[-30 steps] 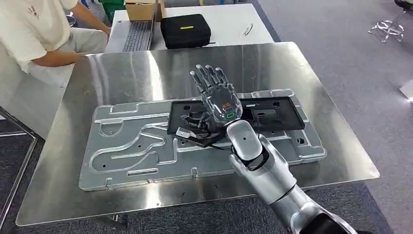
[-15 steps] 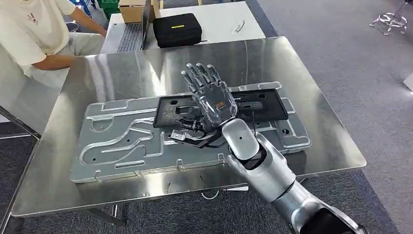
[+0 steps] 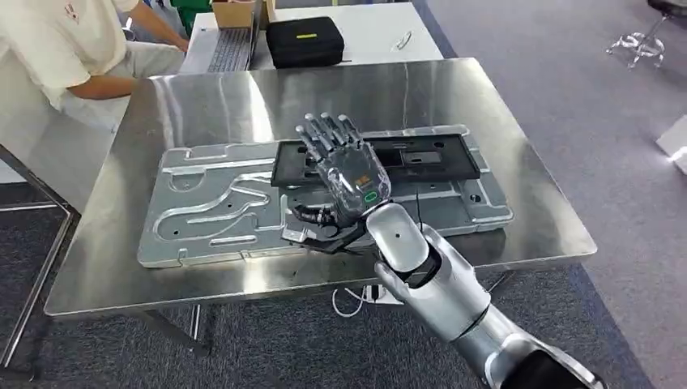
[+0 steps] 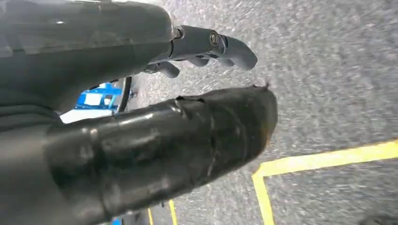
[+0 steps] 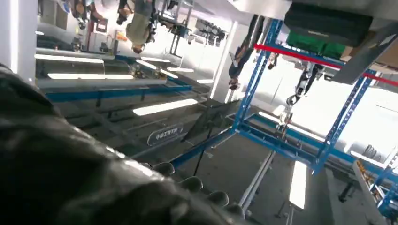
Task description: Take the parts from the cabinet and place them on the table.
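A flat black rectangular part (image 3: 421,158) lies on a large silver machined plate (image 3: 211,211) on the steel table (image 3: 243,97). My right hand (image 3: 344,178) hovers over the left half of the black part, back of the hand up, fingers stretched and spread, thumb sticking out to the left, holding nothing. The hand hides part of the black part and the plate beneath it. In the right wrist view the fingertips (image 5: 197,187) stick out free against blue racking. My left hand (image 4: 141,93) hangs over grey floor with a yellow line, its fingers apart and nothing in them.
A person in a light shirt (image 3: 57,49) sits at the table's far left corner. Behind the steel table, a white table (image 3: 373,28) carries a laptop (image 3: 231,49), a black case (image 3: 305,42) and a cardboard box (image 3: 235,12). Grey carpet lies to the right.
The whole picture has shifted, so the camera moved. Relative to the plate, my right hand has drawn back toward the near edge of the table, still spread. The black part stays on the plate.
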Controlling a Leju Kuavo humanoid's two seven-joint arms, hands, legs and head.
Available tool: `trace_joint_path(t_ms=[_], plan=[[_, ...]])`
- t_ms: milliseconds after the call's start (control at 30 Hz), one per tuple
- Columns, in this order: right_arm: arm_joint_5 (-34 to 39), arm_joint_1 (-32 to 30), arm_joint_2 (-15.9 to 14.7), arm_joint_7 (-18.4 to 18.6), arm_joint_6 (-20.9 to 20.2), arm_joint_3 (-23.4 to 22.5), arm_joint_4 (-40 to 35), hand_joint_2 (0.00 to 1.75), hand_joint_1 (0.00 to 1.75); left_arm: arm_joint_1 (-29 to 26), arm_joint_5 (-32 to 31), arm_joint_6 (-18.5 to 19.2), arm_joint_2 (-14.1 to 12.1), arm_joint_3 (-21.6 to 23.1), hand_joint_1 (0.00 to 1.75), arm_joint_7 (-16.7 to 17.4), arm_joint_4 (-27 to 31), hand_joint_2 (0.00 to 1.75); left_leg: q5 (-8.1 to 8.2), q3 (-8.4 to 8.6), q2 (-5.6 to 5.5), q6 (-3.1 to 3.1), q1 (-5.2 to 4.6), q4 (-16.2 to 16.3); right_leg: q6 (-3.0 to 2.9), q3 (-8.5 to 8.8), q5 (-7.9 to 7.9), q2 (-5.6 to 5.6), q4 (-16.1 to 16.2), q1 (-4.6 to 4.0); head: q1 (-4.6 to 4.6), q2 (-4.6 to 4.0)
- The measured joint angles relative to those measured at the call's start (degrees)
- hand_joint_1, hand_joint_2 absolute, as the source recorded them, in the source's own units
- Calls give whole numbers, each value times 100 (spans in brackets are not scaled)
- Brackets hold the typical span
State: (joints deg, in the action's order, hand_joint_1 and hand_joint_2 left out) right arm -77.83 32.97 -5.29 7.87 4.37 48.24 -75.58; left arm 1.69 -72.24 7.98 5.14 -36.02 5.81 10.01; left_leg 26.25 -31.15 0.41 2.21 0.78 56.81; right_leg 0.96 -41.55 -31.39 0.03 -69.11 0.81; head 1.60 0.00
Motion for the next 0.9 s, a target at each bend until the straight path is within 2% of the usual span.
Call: trace_joint_path(t_ms=[33,67,100,133,167,200,233,267,300,333,367,400,433,467,500,533,567,600,633,667,700,733,767,867,900], plan=[[0,-10,-2,-2,2,0,0,0,0,0,0,-2,0,0,0,0,0,0,-55,-79,3,3,-4,6,16,-92,-208,0,-395,1,-4,0],[0,-26,-4,0,2,0,0,0,0,0,-2,-4,0,0,0,0,0,0,-115,-175,5,-4,-7,23,31,-131,-248,0,-703,1,-2,0],[2,-46,-4,0,2,2,0,0,0,-2,-4,-15,-2,0,0,2,0,0,-155,-253,4,-10,-8,41,35,-63,-142,0,-738,2,-4,0],[4,-69,-4,0,4,4,0,0,0,-2,-11,-22,-7,0,0,7,0,0,-196,-337,4,-18,-8,70,30,134,54,-1,-554,3,-2,0],[7,-82,-4,0,4,13,0,0,0,-2,-26,-35,-7,0,0,9,0,0,-227,-406,3,-26,-8,98,16,401,236,-1,-218,3,-2,0],[11,-83,-4,0,7,18,0,0,0,-1,-37,-53,-7,2,0,11,0,0,-258,-476,-2,-49,-10,145,-17,790,359,0,317,0,-2,0],[13,-80,-2,2,9,22,-2,0,0,0,-39,-63,-4,7,0,13,0,0,-285,-534,-3,-77,-11,188,-67,1093,176,3,843,-17,-4,0],[15,-94,7,2,11,31,-4,0,0,0,-42,-81,-4,13,0,13,0,0,-316,-565,-5,-119,-28,199,-79,1202,142,3,1029,-55,-9,0],[15,-117,7,13,13,33,-4,0,0,-4,-46,-107,-7,22,0,15,0,0,-370,-548,-4,-157,-25,173,-98,1151,209,4,992,-67,0,0],[20,-113,7,13,11,39,-2,0,0,-3,-55,-116,-11,28,0,17,0,0,-413,-564,-4,-184,-17,165,-111,1145,213,4,1016,-78,-2,0],[28,-122,9,13,11,55,2,0,0,-5,-59,-120,-18,35,0,18,0,0,-464,-569,-6,-222,-14,138,-153,1114,257,2,1013,-82,-2,0],[31,-139,9,13,11,68,7,0,0,-28,-59,-122,-24,37,0,22,0,0,-485,-590,-16,-257,-47,131,-201,1076,324,-8,1079,-20,-4,0],[31,-142,18,13,9,85,18,0,0,-19,-61,-122,-33,39,0,24,0,0,-253,-669,-32,-278,-13,259,-243,1039,416,-35,1112,-3,-4,0],[31,-148,39,13,11,94,26,0,0,-17,-61,-125,-35,39,0,24,0,0,117,-775,-30,-291,-1,555,-306,958,488,-35,1112,-4,-11,0],[35,-163,59,13,11,96,33,0,0,-15,-61,-136,-48,39,0,26,0,0,458,-882,-29,-312,10,966,-313,875,550,-35,1107,-10,-13,0],[44,-188,63,13,13,96,46,0,0,-16,-66,-151,-66,39,0,26,0,0,705,-987,-28,-333,14,1401,-311,791,610,-37,1101,-14,-9,0],[50,-211,68,13,18,98,57,0,0,-15,-79,-160,-77,39,0,26,0,0,803,-1031,-29,-349,14,1670,-308,722,655,-40,1094,-15,-11,0],[55,-247,68,15,20,98,85,0,0,-15,-94,-173,-85,39,0,26,0,0,776,-1005,-28,-361,14,1859,-297,619,716,-44,1071,-15,-11,0],[68,-281,70,17,22,98,109,0,0,-16,-96,-184,-96,42,0,26,0,0,618,-860,-28,-364,18,1769,-287,526,765,-52,1044,-14,-13,0],[72,-308,74,18,24,98,133,0,0,-16,-101,-192,-113,44,0,26,0,0,426,-635,-27,-361,23,1499,-275,450,804,-55,1021,-11,-11,0],[72,-328,79,17,26,98,160,0,0,-14,-107,-192,-125,44,0,24,0,0,238,-268,-27,-347,26,995,-253,373,850,-54,996,-11,-11,0],[72,-338,90,17,37,98,195,0,0,-3,-114,-195,-131,46,0,20,0,0,230,111,-31,-322,26,460,-228,327,891,-52,967,-11,-13,0],[72,-348,105,17,57,98,221,0,0,7,-120,-195,-144,46,0,15,2,0,424,347,-37,-295,6,82,-196,276,927,-53,956,-39,-13,0],[68,-389,127,17,109,101,302,0,0,-1,-125,-199,-151,52,0,9,2,0,305,235,-62,-208,-53,72,-89,283,1093,-68,1020,-10,-11,0],[70,-405,127,20,105,101,330,0,0,-2,-129,-199,-151,57,0,7,2,0,237,197,-55,-155,-31,23,-44,265,1135,-57,1035,-38,-4,0]])
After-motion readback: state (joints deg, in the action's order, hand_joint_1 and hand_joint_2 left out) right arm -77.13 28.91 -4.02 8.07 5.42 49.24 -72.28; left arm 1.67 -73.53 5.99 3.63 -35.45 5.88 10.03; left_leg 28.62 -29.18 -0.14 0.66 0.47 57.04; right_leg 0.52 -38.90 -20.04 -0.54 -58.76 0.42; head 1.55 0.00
